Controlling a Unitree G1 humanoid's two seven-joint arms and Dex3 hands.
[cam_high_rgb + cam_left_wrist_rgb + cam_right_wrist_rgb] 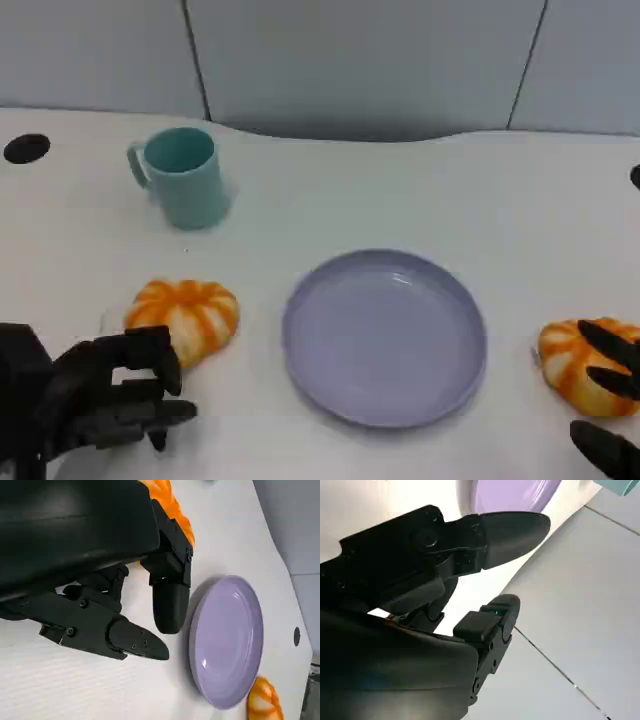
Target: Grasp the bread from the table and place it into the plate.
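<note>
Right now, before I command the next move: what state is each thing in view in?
Left bread: on the table, left of the plate, not held.
Right bread: on the table, right of the plate, right hand's fingers over it; grip unclear.
Plate: upright, nothing in it.
Mug: upright, standing far left.
Left hand: fingers mostly closed, holding nothing, just short of the left bread.
Right hand: at the right bread; whether it grips, I cannot tell.

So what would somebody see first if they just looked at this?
Probably the big purple plate in the middle of the white table, with nothing on it. Then the two orange striped breads: the left bread just beyond the robot's left hand, and the right bread with the right hand over it at the table's right edge. A teal mug stands farther back on the left.
</note>
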